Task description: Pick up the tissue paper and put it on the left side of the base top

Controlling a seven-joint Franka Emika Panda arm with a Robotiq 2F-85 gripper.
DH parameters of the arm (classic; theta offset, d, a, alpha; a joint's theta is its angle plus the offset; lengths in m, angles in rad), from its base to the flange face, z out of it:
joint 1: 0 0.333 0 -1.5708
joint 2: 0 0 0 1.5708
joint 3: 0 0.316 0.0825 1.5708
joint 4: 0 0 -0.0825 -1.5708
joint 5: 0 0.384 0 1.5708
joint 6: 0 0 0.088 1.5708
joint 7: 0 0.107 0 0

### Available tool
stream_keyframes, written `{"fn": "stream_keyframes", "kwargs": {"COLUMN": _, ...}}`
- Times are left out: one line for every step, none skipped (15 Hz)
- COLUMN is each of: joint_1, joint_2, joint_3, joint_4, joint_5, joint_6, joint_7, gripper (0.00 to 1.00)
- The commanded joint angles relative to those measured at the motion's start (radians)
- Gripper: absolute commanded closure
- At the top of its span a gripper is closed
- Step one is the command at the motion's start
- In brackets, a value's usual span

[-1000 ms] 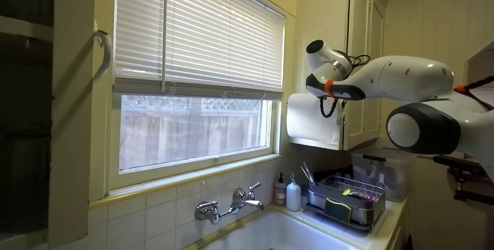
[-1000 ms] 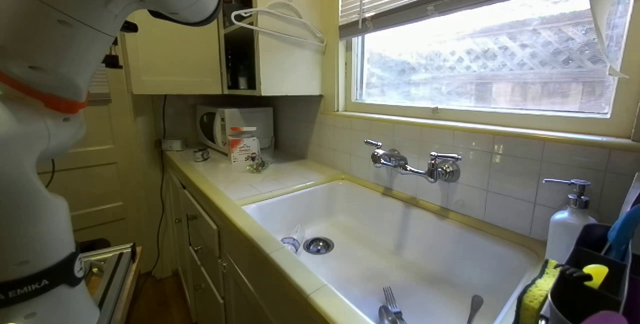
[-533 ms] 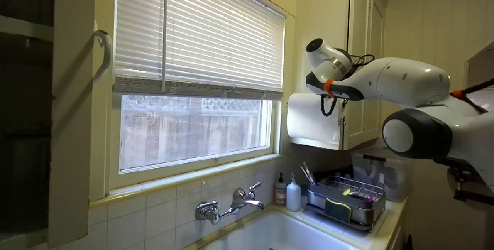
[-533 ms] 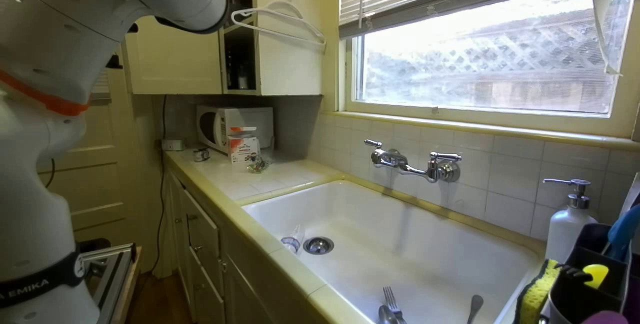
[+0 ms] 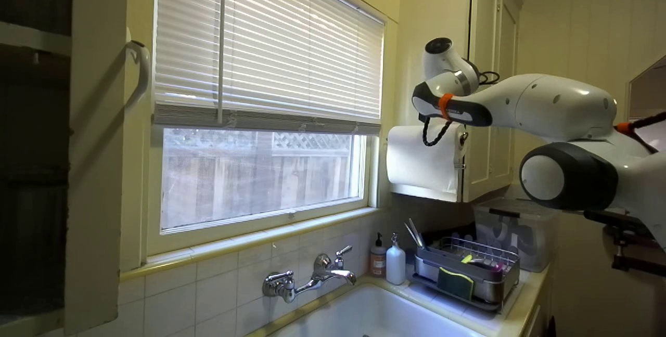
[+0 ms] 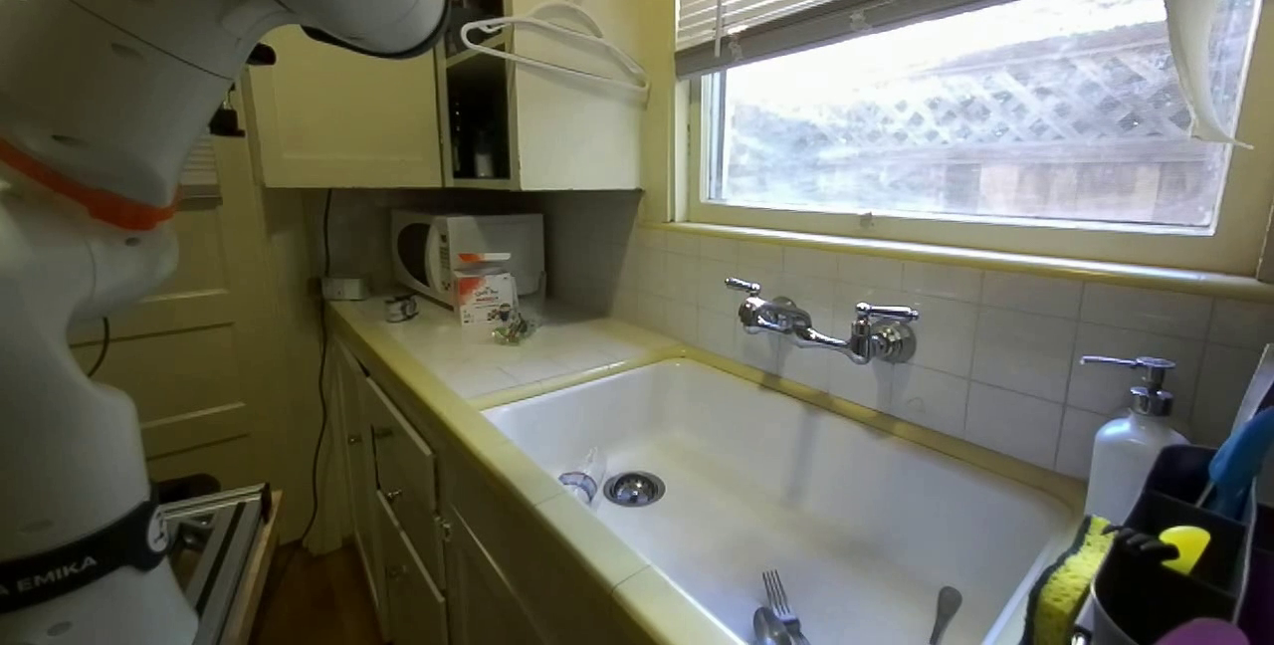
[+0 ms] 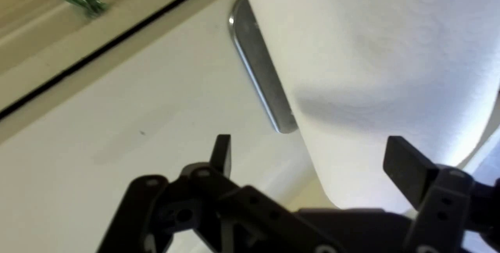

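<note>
The tissue paper, a fat white paper roll (image 5: 419, 163), hangs in a holder on the side of the wall cabinet beside the window. It fills the upper right of the wrist view (image 7: 371, 50). In an exterior view a loose white sheet of it (image 6: 1199, 38) hangs down at the top right edge. My gripper (image 7: 312, 156) is open, with its jaws wide apart and nothing held. One finger (image 7: 222, 153) shows against the cabinet side; the other finger (image 7: 406, 167) shows in front of the paper. I cannot tell whether it touches. In the exterior views the gripper is hidden.
A grey metal holder plate (image 7: 265, 73) sits at the roll's end. The cabinet (image 5: 437, 25) stands close behind my wrist. Below are a dish rack (image 5: 463, 269), soap bottles (image 5: 395, 264) and a sink (image 6: 796, 516). The counter (image 6: 567, 346) left of the sink holds a microwave (image 6: 518, 237).
My wrist has risen and turned slightly, and its cable loop has moved up. The forearm first moved a little toward the window, then back. The loose paper sheet has shifted and spread slightly.
</note>
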Motion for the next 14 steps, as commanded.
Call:
{"fn": "stream_keyframes", "kwargs": {"joint_1": -0.012, "joint_2": 0.005, "joint_3": 0.078, "joint_4": -0.007, "joint_5": 0.102, "joint_6": -0.081, "joint_7": -0.142, "gripper": 0.00}}
{"fn": "stream_keyframes", "kwargs": {"joint_1": -0.009, "joint_2": 0.007, "joint_3": 0.087, "joint_4": -0.010, "joint_5": 0.110, "joint_6": -0.124, "joint_7": -0.171, "gripper": 0.00}}
{"fn": "stream_keyframes", "kwargs": {"joint_1": -0.004, "joint_2": 0.013, "joint_3": 0.090, "joint_4": -0.008, "joint_5": 0.107, "joint_6": -0.160, "joint_7": -0.191, "gripper": 0.00}}
{"fn": "stream_keyframes", "kwargs": {"joint_1": 0.007, "joint_2": 0.023, "joint_3": 0.077, "joint_4": 0.000, "joint_5": 0.077, "joint_6": -0.193, "joint_7": -0.188, "gripper": 0.00}}
{"fn": "stream_keyframes", "kwargs": {"joint_1": 0.018, "joint_2": 0.031, "joint_3": 0.061, "joint_4": 0.008, "joint_5": 0.050, "joint_6": -0.213, "joint_7": -0.178, "gripper": 0.00}}
{"fn": "stream_keyframes", "kwargs": {"joint_1": 0.032, "joint_2": 0.040, "joint_3": 0.038, "joint_4": 0.019, "joint_5": 0.015, "joint_6": -0.222, "joint_7": -0.150, "gripper": 0.00}}
{"fn": "stream_keyframes", "kwargs": {"joint_1": 0.048, "joint_2": 0.052, "joint_3": 0.013, "joint_4": 0.029, "joint_5": -0.027, "joint_6": -0.212, "joint_7": -0.123, "gripper": 0.00}}
{"fn": "stream_keyframes", "kwargs": {"joint_1": 0.059, "joint_2": 0.056, "joint_3": -0.007, "joint_4": 0.033, "joint_5": -0.062, "joint_6": -0.208, "joint_7": -0.113, "gripper": 0.00}}
{"fn": "stream_keyframes", "kwargs": {"joint_1": 0.070, "joint_2": 0.063, "joint_3": -0.024, "joint_4": 0.037, "joint_5": -0.096, "joint_6": -0.205, "joint_7": -0.103, "gripper": 0.00}}
{"fn": "stream_keyframes", "kwargs": {"joint_1": 0.080, "joint_2": 0.068, "joint_3": -0.042, "joint_4": 0.038, "joint_5": -0.131, "joint_6": -0.205, "joint_7": -0.100, "gripper": 0.00}}
{"fn": "stream_keyframes", "kwargs": {"joint_1": 0.090, "joint_2": 0.073, "joint_3": -0.058, "joint_4": 0.039, "joint_5": -0.161, "joint_6": -0.206, "joint_7": -0.100, "gripper": 0.00}}
{"fn": "stream_keyframes", "kwargs": {"joint_1": 0.097, "joint_2": 0.077, "joint_3": -0.071, "joint_4": 0.039, "joint_5": -0.184, "joint_6": -0.207, "joint_7": -0.100, "gripper": 0.00}}
{"fn": "stream_keyframes", "kwargs": {"joint_1": 0.104, "joint_2": 0.082, "joint_3": -0.082, "joint_4": 0.039, "joint_5": -0.203, "joint_6": -0.208, "joint_7": -0.102, "gripper": 0.00}}
{"fn": "stream_keyframes", "kwargs": {"joint_1": 0.110, "joint_2": 0.084, "joint_3": -0.093, "joint_4": 0.039, "joint_5": -0.219, "joint_6": -0.209, "joint_7": -0.106, "gripper": 0.00}}
